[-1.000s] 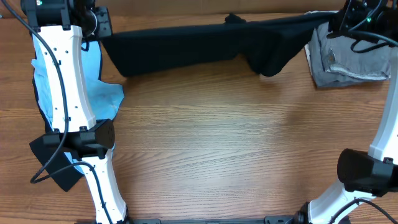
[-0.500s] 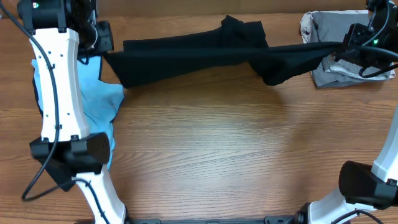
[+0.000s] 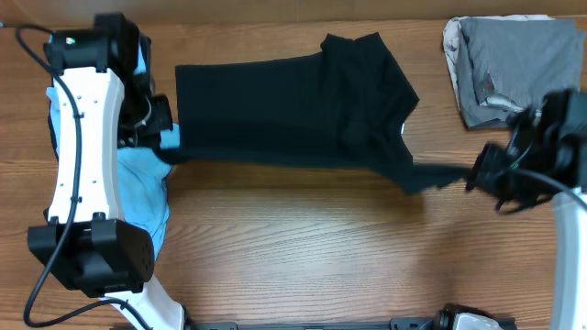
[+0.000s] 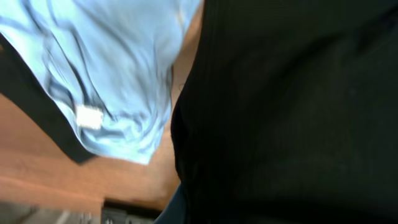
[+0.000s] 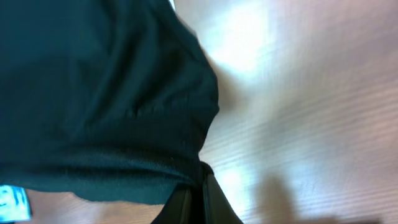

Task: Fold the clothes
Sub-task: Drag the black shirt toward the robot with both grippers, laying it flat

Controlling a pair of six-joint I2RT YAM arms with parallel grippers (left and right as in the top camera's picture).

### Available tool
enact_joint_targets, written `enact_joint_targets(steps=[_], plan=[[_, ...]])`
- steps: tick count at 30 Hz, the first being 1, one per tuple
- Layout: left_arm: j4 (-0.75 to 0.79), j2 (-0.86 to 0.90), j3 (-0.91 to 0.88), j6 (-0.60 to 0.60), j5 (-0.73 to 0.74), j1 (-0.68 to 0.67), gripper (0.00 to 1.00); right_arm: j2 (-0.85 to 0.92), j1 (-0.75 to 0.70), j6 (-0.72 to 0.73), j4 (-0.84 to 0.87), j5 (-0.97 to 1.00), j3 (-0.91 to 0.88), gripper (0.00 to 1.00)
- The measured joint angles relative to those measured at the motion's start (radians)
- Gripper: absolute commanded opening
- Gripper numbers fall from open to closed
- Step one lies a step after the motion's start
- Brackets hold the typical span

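A black garment [image 3: 293,110] lies stretched across the back middle of the table. My left gripper [image 3: 168,151] is shut on its left lower corner; in the left wrist view the black cloth [image 4: 292,112] fills the right side and hides the fingers. My right gripper [image 3: 477,174] is shut on the garment's right lower tip, which is pulled out to the right. In the right wrist view the fingers [image 5: 200,199] pinch the dark fabric [image 5: 99,93] above the wood.
A light blue garment [image 3: 138,183] lies under my left arm at the left edge, also in the left wrist view [image 4: 106,68]. A folded grey garment [image 3: 509,64] sits at the back right corner.
Both grippers have pulled the black garment toward the front. It has gone from a bunched strip at the back edge to a wider spread sheet. The right gripper left the grey pile.
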Motion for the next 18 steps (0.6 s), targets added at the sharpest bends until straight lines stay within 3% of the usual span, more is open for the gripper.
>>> enact_joint_targets(steps=[8, 18], plan=[[0.129, -0.063, -0.309, -0.052, 0.024, 0.001, 0.04, -0.079, -0.005, 0.131, -0.001, -0.009, -0.296, 0.04], [0.277, -0.240, -0.628, -0.159, 0.026, 0.002, 0.04, -0.083, -0.005, 0.205, -0.010, -0.026, -0.322, 0.04]])
